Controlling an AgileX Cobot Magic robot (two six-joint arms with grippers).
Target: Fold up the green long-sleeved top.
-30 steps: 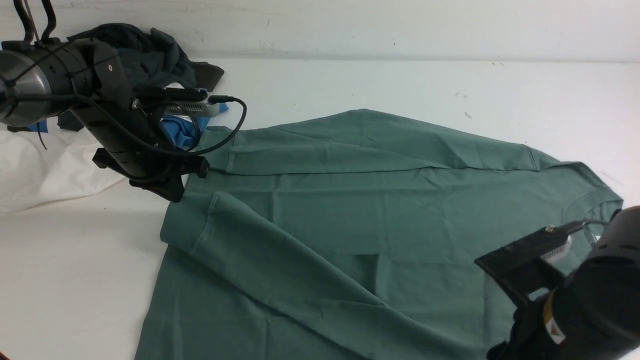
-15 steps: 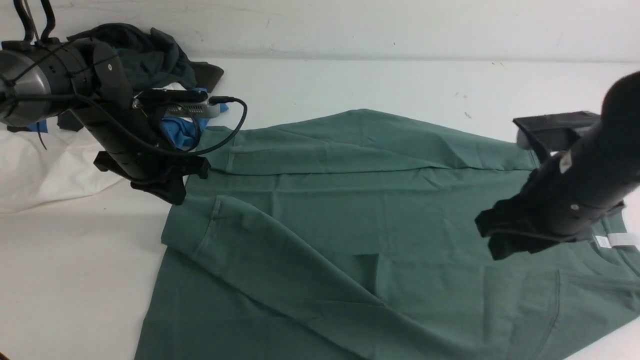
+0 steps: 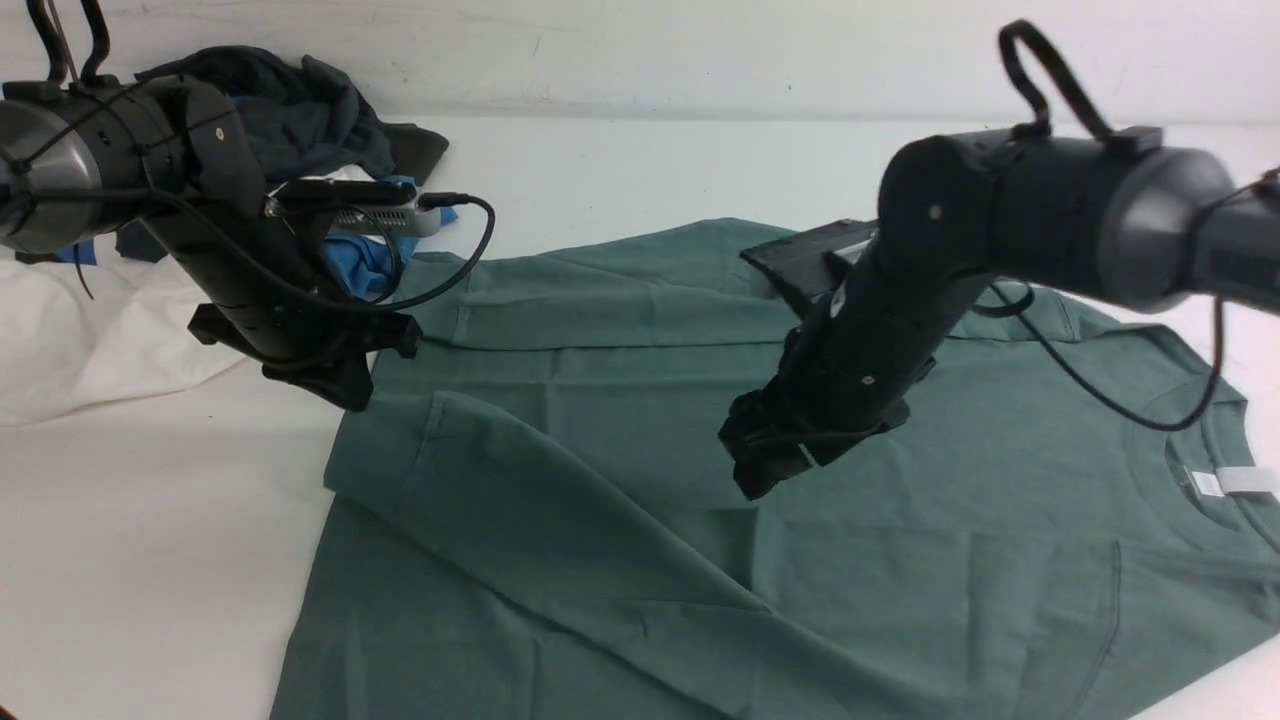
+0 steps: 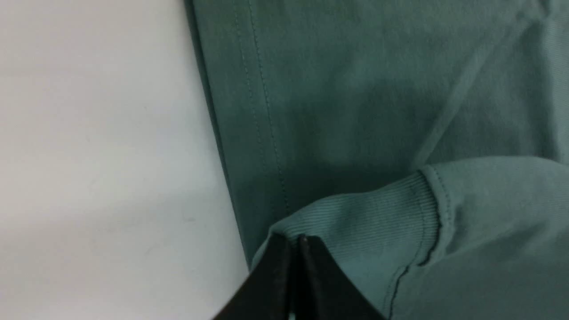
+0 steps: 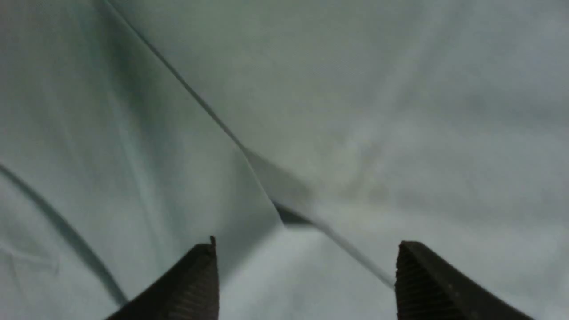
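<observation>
One green long-sleeved top (image 3: 640, 430) lies spread across the table (image 3: 150, 560), both sleeves laid inward over its body, and the step in hand looks like settling the nearer sleeve, the left gripper (image 4: 291, 242) pinching its cuff while the right gripper (image 5: 306, 253) stands open above the cloth, seemingly empty. Next the right probably needs to lower and take fabric to straighten the nearer sleeve; beyond are two grippers, one white neck tag (image 3: 1206, 484) and one white garment (image 3: 110, 335)
</observation>
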